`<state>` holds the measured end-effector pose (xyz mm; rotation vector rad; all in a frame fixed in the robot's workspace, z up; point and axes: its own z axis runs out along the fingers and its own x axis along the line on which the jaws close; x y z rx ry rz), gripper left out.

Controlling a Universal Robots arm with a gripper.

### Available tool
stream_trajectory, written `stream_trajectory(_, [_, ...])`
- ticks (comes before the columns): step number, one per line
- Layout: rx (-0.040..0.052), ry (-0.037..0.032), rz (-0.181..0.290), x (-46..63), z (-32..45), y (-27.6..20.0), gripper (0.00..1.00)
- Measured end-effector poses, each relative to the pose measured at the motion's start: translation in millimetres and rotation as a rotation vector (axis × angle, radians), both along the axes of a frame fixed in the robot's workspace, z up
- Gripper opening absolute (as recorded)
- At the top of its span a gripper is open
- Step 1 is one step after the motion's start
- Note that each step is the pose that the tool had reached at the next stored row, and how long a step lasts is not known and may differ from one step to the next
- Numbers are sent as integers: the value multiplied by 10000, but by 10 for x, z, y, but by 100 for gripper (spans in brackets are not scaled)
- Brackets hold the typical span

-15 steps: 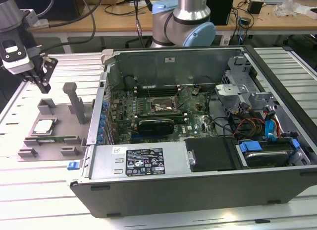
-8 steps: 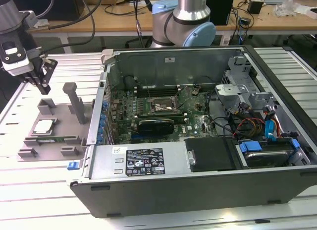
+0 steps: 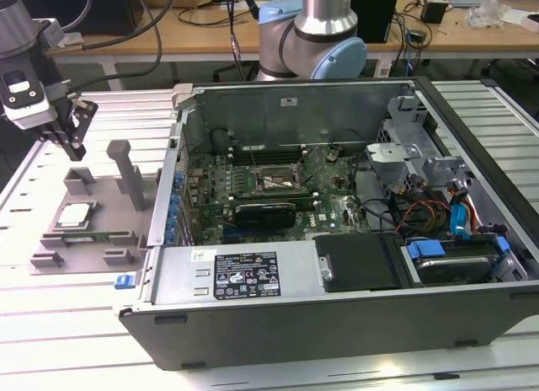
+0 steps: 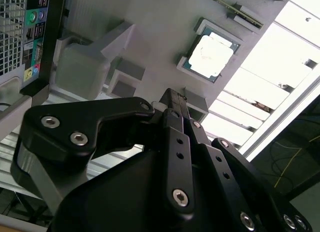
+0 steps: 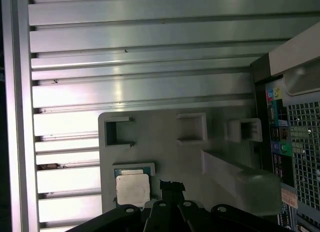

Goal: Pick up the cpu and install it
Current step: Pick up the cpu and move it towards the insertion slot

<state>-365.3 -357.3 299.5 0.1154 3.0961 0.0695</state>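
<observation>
Flat silver square cpu (image 3: 74, 214), left in the exterior view, seems light, stiff, fragile; grip its edges. Black pincer (image 3: 77, 149) above it: closed, empty.

arm (image 3: 324, 24): cut off, exterior view's top | computer case (image 5: 295, 142): cropped, first wrist view

You've got a black-and-white printed label (image 3: 244, 275) on the power supply cover (image 3: 296, 273), a small white sticker (image 3: 202, 255) at its ten o'clock; print on both is too fine to read from here.
</observation>
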Motion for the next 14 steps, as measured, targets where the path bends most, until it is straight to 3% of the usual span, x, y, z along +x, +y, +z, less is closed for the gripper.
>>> stream_trajectory(7, [0,1,-1,-4,-5,0,11])
stream_trajectory(14, [0,0,0,-103,-95,-7,11])
